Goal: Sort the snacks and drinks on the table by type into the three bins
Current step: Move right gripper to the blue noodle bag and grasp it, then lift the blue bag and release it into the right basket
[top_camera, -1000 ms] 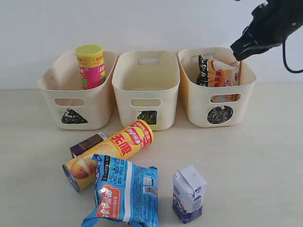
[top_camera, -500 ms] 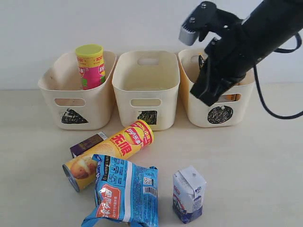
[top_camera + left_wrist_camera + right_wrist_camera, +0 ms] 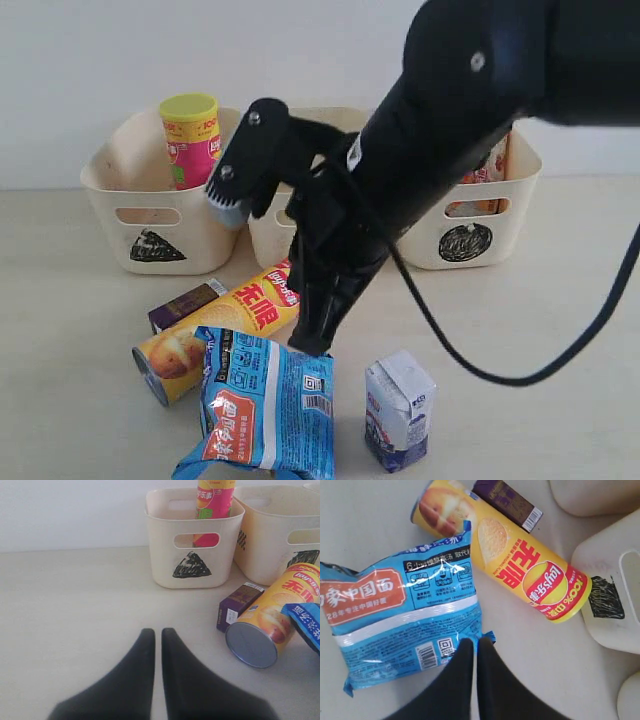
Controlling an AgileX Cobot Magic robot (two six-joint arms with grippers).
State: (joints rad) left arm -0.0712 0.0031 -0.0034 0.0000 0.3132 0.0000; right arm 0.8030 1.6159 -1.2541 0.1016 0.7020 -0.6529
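Observation:
My right gripper hangs shut and empty well above the back right corner of the blue bag, which lies flat at the table's front. Beside the bag lie the yellow-orange tube and, behind it, the dark purple carton. The white-and-blue carton stands to the right of the bag. The pink tube stands in the left bin. Part of the orange-black bag shows in the right bin behind my arm. My left gripper is shut over bare table, left of the purple carton.
My right arm crosses in front of the middle bin and hides most of it. A white wall runs behind the bins. Bare tabletop stretches to the right of the white-and-blue carton.
My right arm has swung from above the right bin down and leftward across the middle bin to the blue bag's corner. The snacks and drinks have not moved.

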